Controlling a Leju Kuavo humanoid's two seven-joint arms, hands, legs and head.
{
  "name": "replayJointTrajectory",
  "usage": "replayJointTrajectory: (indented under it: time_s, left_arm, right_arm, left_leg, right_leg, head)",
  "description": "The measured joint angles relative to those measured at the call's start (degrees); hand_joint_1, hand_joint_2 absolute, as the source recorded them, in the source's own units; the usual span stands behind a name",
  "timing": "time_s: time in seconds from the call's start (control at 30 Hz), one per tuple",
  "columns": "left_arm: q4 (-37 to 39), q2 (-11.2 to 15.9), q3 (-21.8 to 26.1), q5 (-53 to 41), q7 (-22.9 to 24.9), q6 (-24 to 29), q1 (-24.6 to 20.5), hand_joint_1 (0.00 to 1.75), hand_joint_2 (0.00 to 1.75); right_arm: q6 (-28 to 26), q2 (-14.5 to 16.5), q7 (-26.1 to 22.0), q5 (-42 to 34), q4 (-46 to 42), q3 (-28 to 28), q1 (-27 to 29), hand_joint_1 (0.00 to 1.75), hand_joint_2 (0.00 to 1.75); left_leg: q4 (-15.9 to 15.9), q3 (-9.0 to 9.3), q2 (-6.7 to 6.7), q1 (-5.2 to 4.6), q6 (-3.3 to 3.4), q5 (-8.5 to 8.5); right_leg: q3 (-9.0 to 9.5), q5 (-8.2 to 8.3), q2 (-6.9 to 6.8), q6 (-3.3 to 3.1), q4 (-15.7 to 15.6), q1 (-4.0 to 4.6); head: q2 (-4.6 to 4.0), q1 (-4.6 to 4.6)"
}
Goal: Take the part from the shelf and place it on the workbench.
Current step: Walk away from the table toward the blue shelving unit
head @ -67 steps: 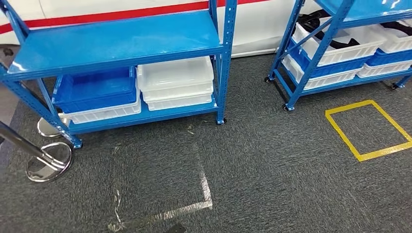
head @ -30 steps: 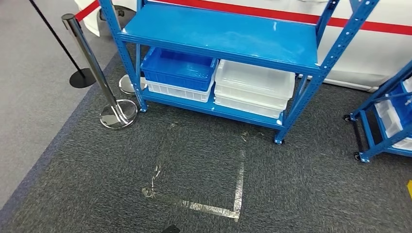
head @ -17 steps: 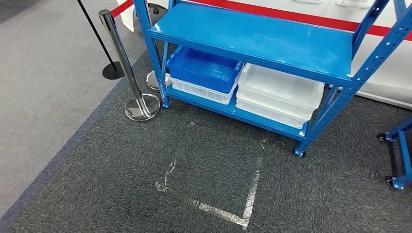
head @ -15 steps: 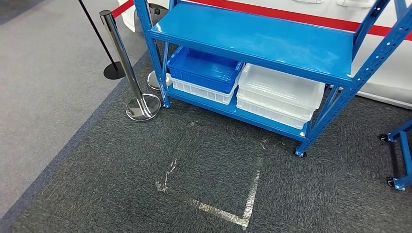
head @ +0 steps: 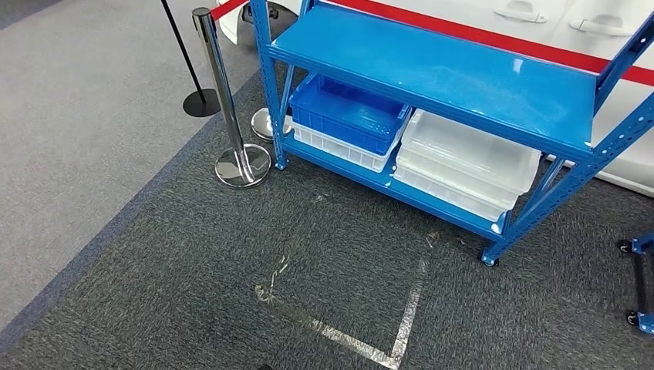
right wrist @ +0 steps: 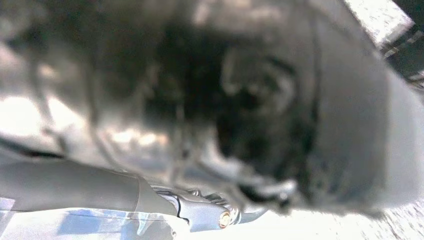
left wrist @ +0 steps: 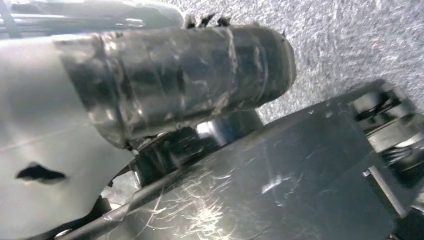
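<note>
1. Dark grey carpet (head: 154, 254) lay in front of you in the head view, with the blue shelf (head: 463, 69) standing at an angle just beyond a worn taped square (head: 405, 324) on the floor.
2. By my reading, the task was at its very start. You were facing the shelf from a short way off, nothing had been lifted, and both the pick and the carry to the workbench were left to do.
3. Where the part lay could not be told. The shelf's middle deck looked bare. Below it sat a blue bin (head: 351, 112) on a white bin (head: 339, 150), and beside them a stack of clear bins (head: 470, 166) whose contents could not be made out.
4. Your left hand (left wrist: 165, 85) appeared close up in its wrist view as a thick wrapped thumb over carpet. Whether its fingers were released or clenched could not be told.
5. Your right hand (right wrist: 200, 100) was a dark blur in its wrist view, so its fingers could not be judged either.
6. A chrome post (head: 227, 100) with a red rope (head: 227, 8) stood just beside the shelf's left leg, and it could snag an arm or foot if you approached from that side.
7. A second blue rack (head: 640, 277) edged in on the right, well apart from the first, and a white car with a red barrier belt in front of it stood behind the shelf.
</note>
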Motion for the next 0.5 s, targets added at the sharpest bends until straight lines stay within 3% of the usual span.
replayJointTrajectory:
  time_s: [0.07, 0.1, 0.17, 0.23, 0.3, 0.4, 0.43, 0.5]
  left_arm:
    - [0.00, -0.07, 0.00, 0.05, -0.06, -0.04, 0.01, 0.00, 0.00]
    - [0.01, -0.08, 0.00, 0.08, -0.14, -0.15, 0.07, 0.00, 0.00]
    - [0.01, -0.07, 0.00, 0.11, -0.46, -0.57, 0.15, 0.00, 0.00]
    - [0.01, -0.02, 0.00, 0.08, -0.57, -0.75, 0.11, 0.00, 0.00]
    - [0.03, 0.00, 0.00, -0.10, -0.11, -0.45, 0.03, 0.00, 0.00]
    - [0.05, -0.04, 0.00, -0.86, 1.09, -0.17, -0.22, 0.00, 0.00]
    - [0.05, -0.08, 0.00, -1.17, 1.48, -0.21, -0.44, 0.00, 0.00]
    - [0.05, -0.15, 0.00, -1.55, 2.06, -0.33, -0.89, 0.00, 0.00]
  right_arm:
    - [-0.13, 0.00, -0.22, -0.07, 0.00, 0.00, 0.11, 0.00, 0.00]
    - [-0.09, 0.00, -0.27, -0.11, 0.00, 0.00, 0.15, 0.00, 0.00]
    - [0.23, -0.01, -0.19, -0.23, 0.01, 0.00, 0.20, 0.00, 0.00]
    - [0.64, -0.01, 0.01, -0.44, 0.03, 0.00, 0.21, 0.00, 0.00]
    - [0.69, 0.00, 0.10, -0.79, 0.04, 0.00, 0.28, 0.00, 0.00]
    - [0.08, 0.02, 0.00, -1.67, 0.03, 0.00, 0.31, 0.00, 0.00]
    - [-0.10, 0.02, -0.05, -1.99, 0.02, 0.00, 0.24, 0.00, 0.00]
    - [-0.21, 0.02, -0.06, -2.49, 0.02, 0.00, 0.16, 0.00, 0.00]
  left_leg:
    - [0.02, 0.25, -0.19, -0.01, 0.16, -0.25]
    - [0.04, 0.49, -0.34, 0.01, 0.13, -0.46]
    - [0.06, 1.26, -0.65, 0.09, -0.15, -1.03]
    - [0.37, 1.80, -0.93, -0.02, -0.74, -1.78]
    - [0.91, 1.77, -1.07, -0.16, -1.53, -2.31]
    - [3.15, 1.46, -0.88, -0.10, -2.36, -2.73]
    - [5.24, 0.41, -0.71, -0.02, -2.58, -3.45]
    - [11.95, -3.55, -0.38, 0.10, -3.09, -6.20]
  right_leg:
    - [-3.80, -1.24, 0.13, 0.27, 5.32, -0.04]
    - [-4.52, -0.28, 0.14, 0.34, 5.34, -0.11]
    - [-2.93, 4.60, 0.20, 0.38, -0.62, -0.34]
    - [-0.74, 7.10, 0.32, 0.02, -7.42, -0.36]
    - [0.06, 7.02, 0.38, -0.78, -9.57, -0.23]
    - [1.14, 7.61, 0.29, -1.99, -9.80, -0.41]
    - [1.47, 7.52, 0.24, -2.28, -9.87, -0.47]
    - [1.73, 7.20, 0.10, -2.69, -9.93, -0.37]
  head:
    - [0.00, 0.04]
    - [0.00, 0.06]
    - [0.00, 0.07]
    - [0.00, 0.19]
    - [0.00, 0.23]
    - [0.00, 0.09]
    - [0.00, -0.07]
    - [0.00, -0.41]
